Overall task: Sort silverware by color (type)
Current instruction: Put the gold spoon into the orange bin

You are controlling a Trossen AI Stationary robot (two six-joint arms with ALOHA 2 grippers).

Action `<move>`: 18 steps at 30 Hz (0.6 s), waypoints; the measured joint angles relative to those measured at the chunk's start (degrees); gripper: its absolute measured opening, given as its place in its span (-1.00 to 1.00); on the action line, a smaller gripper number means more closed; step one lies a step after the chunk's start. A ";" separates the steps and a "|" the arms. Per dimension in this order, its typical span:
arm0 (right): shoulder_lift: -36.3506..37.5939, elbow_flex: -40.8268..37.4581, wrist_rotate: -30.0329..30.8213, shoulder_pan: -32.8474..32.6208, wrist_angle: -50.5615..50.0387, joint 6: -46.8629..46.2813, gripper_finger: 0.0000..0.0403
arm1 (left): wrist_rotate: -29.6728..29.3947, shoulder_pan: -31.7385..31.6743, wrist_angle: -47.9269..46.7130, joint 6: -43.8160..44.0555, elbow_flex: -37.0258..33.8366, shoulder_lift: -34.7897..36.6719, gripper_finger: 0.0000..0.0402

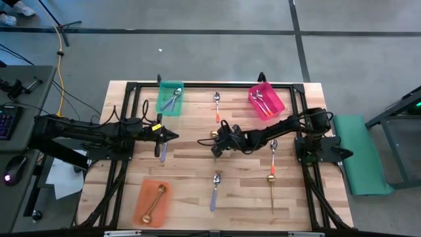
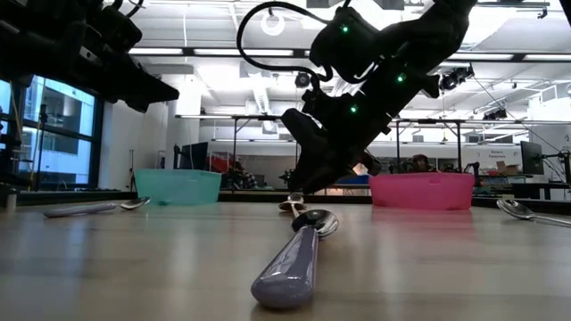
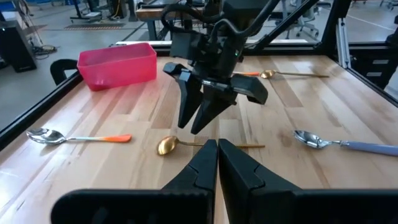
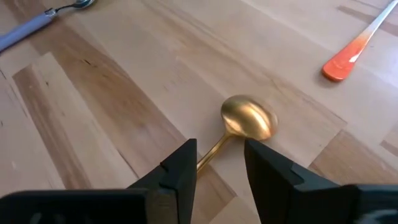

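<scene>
Hovering over the gold spoon (image 4: 247,119), your right gripper (image 4: 219,163) has open jaws straddling its handle, which runs back between them; left gripper (image 3: 217,163) waits closed.

Bright, even overhead light; ceiling lamps (image 2: 268,22) glare at the low view's top. The near spoon (image 2: 290,267) there is sharp. Shadows on the table (image 1: 191,197) are soft.
</scene>
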State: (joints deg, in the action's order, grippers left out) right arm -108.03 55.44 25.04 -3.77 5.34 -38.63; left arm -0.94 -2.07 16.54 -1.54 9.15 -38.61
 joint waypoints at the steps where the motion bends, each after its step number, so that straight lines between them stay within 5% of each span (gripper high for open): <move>1: 0.00 0.00 0.00 -0.03 0.00 -0.01 -0.41 | -0.01 0.00 -0.01 0.02 0.00 0.00 -0.98; 18: 0.00 0.00 1.92 -1.53 -0.02 -0.85 -0.41 | 0.02 -0.02 -0.05 1.46 0.00 0.00 -0.98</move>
State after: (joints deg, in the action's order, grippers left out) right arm -108.03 55.44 26.96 -5.30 5.32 -39.47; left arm -0.93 -2.09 16.49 -0.08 9.15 -38.61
